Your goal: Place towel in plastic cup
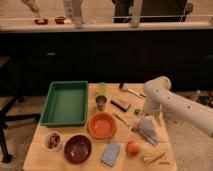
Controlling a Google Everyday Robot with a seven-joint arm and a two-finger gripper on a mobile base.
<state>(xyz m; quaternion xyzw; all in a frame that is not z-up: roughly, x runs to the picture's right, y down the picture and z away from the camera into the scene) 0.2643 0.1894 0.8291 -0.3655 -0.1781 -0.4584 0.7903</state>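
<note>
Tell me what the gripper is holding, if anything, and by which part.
Nothing. The gripper is at the upper edge of the small grey-blue folded cloth towel, which lies on the wooden table.
</note>
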